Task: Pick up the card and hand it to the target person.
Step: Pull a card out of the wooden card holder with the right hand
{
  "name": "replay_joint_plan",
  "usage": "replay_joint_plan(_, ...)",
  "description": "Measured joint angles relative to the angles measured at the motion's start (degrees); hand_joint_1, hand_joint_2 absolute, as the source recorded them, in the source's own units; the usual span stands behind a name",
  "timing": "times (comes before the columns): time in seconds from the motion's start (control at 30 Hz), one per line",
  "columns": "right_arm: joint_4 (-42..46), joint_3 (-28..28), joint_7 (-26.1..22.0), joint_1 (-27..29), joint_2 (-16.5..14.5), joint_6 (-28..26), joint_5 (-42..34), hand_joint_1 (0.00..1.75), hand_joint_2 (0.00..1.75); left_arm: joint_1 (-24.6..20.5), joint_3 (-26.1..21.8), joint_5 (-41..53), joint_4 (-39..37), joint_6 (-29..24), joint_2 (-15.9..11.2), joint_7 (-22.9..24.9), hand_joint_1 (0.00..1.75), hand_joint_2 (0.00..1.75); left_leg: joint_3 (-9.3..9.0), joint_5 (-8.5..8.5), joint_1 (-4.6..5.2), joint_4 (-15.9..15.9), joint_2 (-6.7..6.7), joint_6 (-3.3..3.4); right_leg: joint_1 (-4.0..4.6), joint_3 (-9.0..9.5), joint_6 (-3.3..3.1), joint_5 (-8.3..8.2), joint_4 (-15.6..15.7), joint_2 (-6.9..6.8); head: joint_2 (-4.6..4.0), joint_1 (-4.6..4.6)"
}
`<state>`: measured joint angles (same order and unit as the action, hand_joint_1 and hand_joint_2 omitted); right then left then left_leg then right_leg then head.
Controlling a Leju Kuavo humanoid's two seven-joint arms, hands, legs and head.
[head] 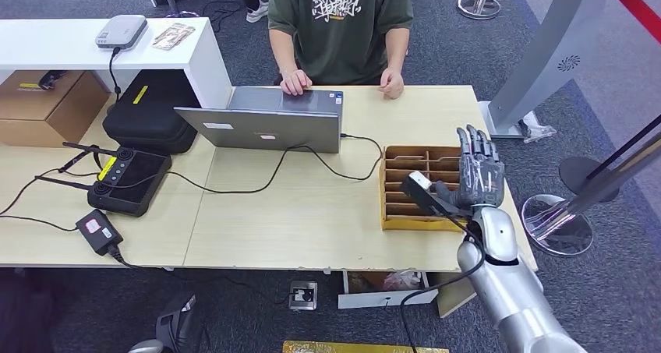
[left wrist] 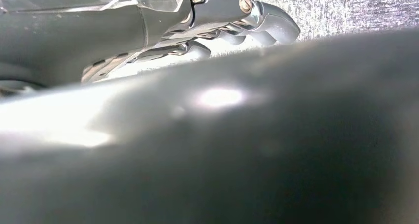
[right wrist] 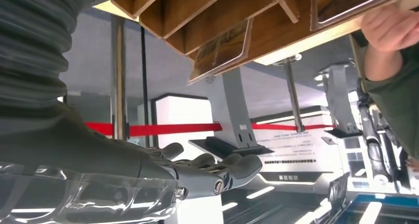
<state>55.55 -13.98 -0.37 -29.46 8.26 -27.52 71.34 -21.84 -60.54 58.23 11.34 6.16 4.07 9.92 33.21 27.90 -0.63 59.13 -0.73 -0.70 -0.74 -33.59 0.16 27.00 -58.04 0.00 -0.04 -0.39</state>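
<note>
A wooden divided box (head: pixel 387 213) stands at the right end of the table (head: pixel 296 220). From above, upside down, the right wrist view shows this box (right wrist: pixel 197 11) with a card (right wrist: pixel 222 51) standing in one slot and another card (right wrist: pixel 356 1) further along. My right hand (head: pixel 477 174) hovers over the box's right side, fingers stretched out, thumb reaching across the slots, holding nothing. The same hand (right wrist: pixel 197 172) appears empty in its wrist view. A person in a green T-shirt (head: pixel 339 26) sits across the table. My left hand (left wrist: pixel 232 21) hangs low, fingers loosely extended and empty.
A grey laptop (head: pixel 273 119) sits in front of the person, its cable (head: pixel 312 162) running toward the box. A black case (head: pixel 148 111), an antenna controller (head: pixel 129 178) and a power adapter (head: pixel 97 232) lie left. A stanchion base (head: pixel 557 224) stands right of the table.
</note>
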Motion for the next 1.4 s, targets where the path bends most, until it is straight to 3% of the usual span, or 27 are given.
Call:
replay_joint_plan(0.67,-2.56,-4.33,3.46,-6.42,1.64,8.54,4.17,0.00,1.75,0.29,0.73,-1.05,0.00,0.00,-0.17,-0.20,0.00,0.00,0.01,0.00,-0.01,0.00,-0.01,0.00,0.00,0.00,0.00,0.00,-0.01,-0.01,0.00,0.01)
replay_joint_plan(1.03,-10.17,-4.99,3.72,-11.78,1.69,8.06,3.83,0.00,1.75,0.47,0.82,-1.58,0.00,0.00,-0.38,-0.20,0.00,0.00,0.00,-0.02,-0.01,0.01,-0.01,0.02,0.01,0.00,0.00,-0.01,-0.01,-0.01,0.00,0.00)
replay_joint_plan(1.4,-12.61,-4.99,3.57,-12.38,2.23,7.98,3.03,0.10,1.75,0.50,1.05,-1.79,0.00,0.00,-0.42,-0.20,0.00,0.00,0.00,-0.02,0.00,0.01,-0.01,0.02,0.00,0.00,0.00,-0.01,0.00,-0.01,0.00,0.00)
